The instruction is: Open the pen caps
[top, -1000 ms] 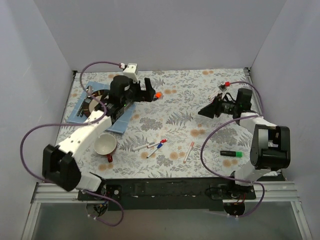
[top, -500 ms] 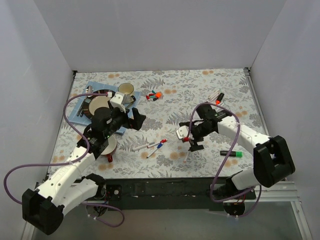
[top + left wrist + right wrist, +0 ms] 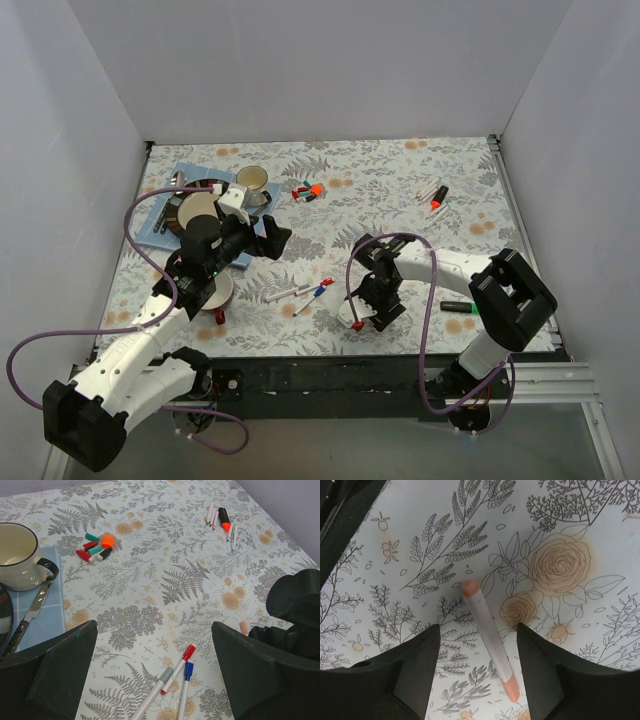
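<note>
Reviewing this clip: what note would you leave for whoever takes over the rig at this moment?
Left end effector: open, empty, above the table.
Right end effector: open, straddling the thin pen, not gripping it.
Done: loose caps piled beside the mug; far-right pens look uncapped.
Left to do: orange cap on the thin pen, red cap, blue cap, and green cap on the black marker.

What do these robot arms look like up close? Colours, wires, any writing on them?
The left arm and right arm are white moulded shells with chunky black blocks at the joints. A loose purple cable loops along each. The left gripper and right gripper are matte black, each with two broad, flat-faced fingers. No readable writing shows.
</note>
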